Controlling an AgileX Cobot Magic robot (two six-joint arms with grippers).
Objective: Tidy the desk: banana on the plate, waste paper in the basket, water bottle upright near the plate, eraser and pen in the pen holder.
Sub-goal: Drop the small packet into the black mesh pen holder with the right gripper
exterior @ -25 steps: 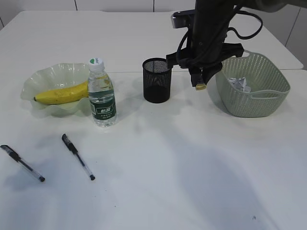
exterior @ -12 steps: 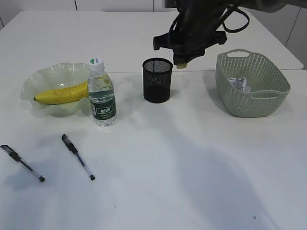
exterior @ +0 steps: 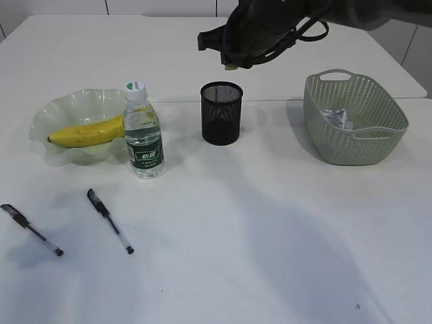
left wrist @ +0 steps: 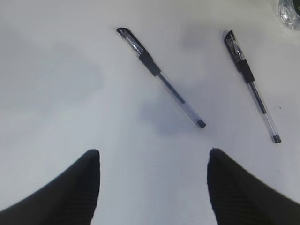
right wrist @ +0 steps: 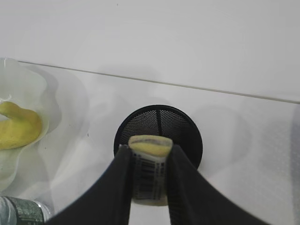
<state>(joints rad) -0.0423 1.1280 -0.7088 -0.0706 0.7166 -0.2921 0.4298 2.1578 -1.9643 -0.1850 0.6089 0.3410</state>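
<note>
right claw (right wrist: 148, 176) clamped on the eraser (right wrist: 149, 169), barcode sleeve facing camera, yellowish end up; it hangs directly above the mouth of the black mesh pen holder (exterior: 221, 113), not touching it. In the exterior view the right arm reaches in from the upper right over the holder, which sits mid-tabletop toward the far edge

left claw (left wrist: 153, 159) wide open, holding nothing, hovering above the near-left corner of the tabletop (exterior: 270, 223) over two pens: left pen (exterior: 31, 230) and right pen (exterior: 109, 221), both flat, apart from each other, angled

banana (exterior: 86, 133) in the plate (exterior: 61, 108) at the left edge. water bottle (exterior: 142, 131) upright, just beside the plate on its right. waste paper (exterior: 337, 118) inside the basket (exterior: 378, 145) at the right edge
</note>
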